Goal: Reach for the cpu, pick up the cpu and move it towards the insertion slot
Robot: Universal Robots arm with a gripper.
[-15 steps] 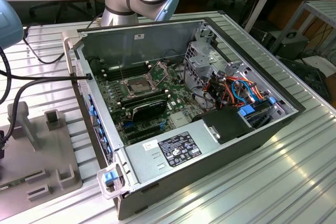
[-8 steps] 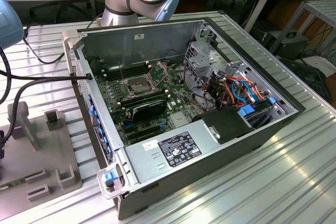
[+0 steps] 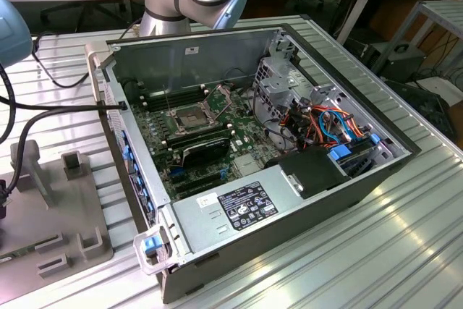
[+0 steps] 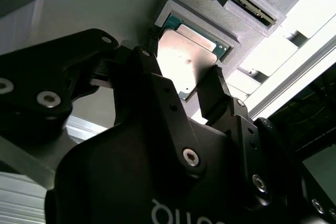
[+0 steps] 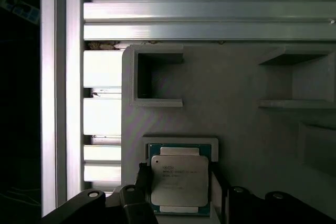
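Metal, dull and smooth, capped the cpu (image 5: 179, 182), a thin flat square on green board with no long axis. It lay level inside a raised-rim grey nest (image 5: 181, 141) on the matt fixture plate (image 5: 236, 129). The gripper (image 5: 179, 174) pinched its two opposite edges.

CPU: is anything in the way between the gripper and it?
Nothing visible stands between them. The gripper is right over the cpu, which lies flat in the raised frame of a grey holder.
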